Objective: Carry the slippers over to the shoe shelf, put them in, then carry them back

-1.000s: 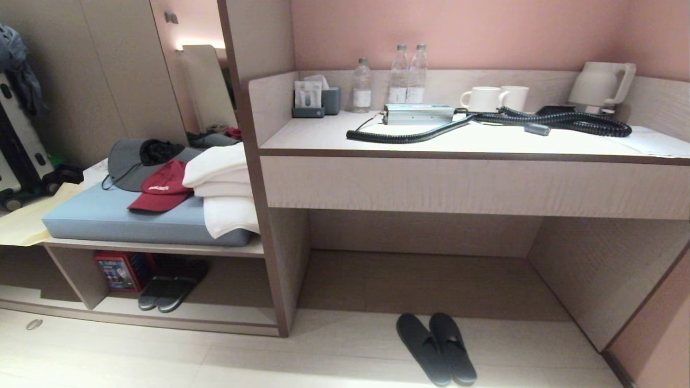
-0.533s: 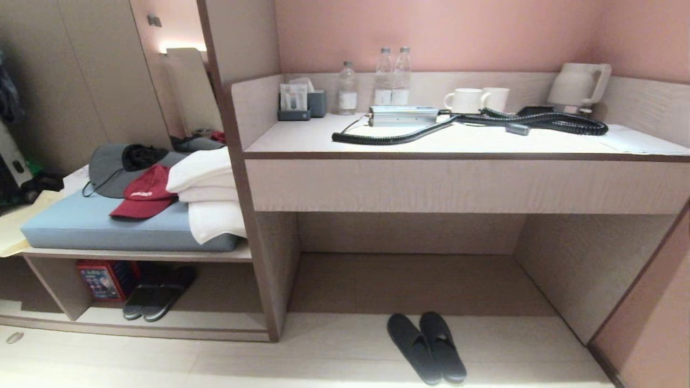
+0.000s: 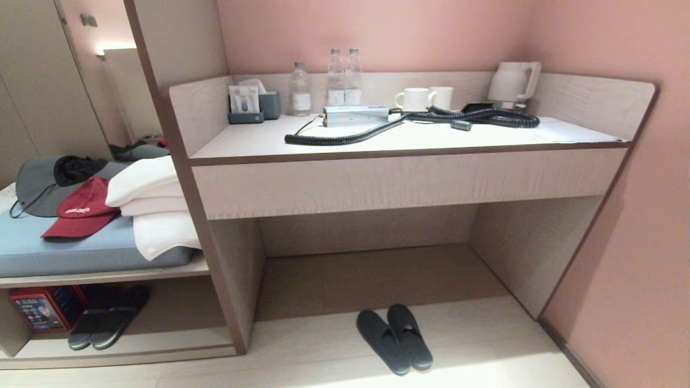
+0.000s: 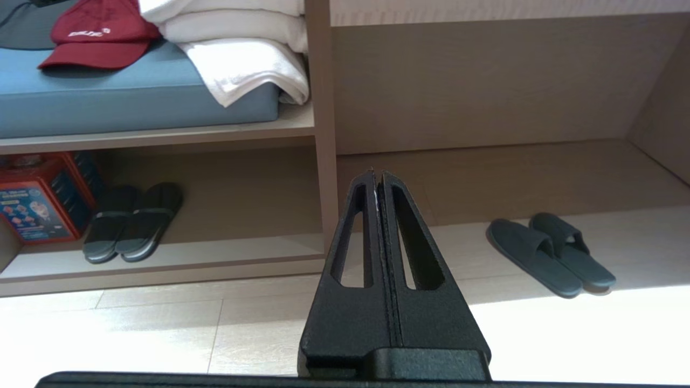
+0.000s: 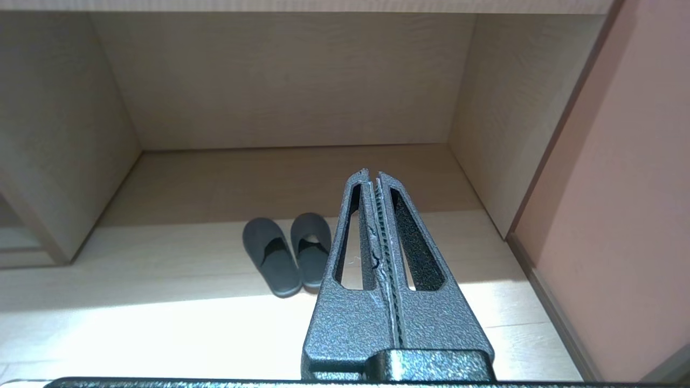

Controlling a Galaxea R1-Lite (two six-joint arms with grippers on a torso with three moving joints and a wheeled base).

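Ahead of the left gripper (image 4: 377, 178), whose fingers are pressed together, the floor (image 4: 161, 334) lies bare up to the shoe shelf (image 4: 161, 267). A vertical divider panel (image 4: 322, 161) stands straight beyond its tips. Inside the cubby, the slippers (image 4: 132, 221) and a red box (image 4: 38, 205) fill one side; bare board lies between them and the divider.

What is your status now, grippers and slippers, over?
Left gripper and right gripper shut, both empty. Slippers side by side in the shoe shelf, beside a red box. Closed-toe pair on floor under desk.
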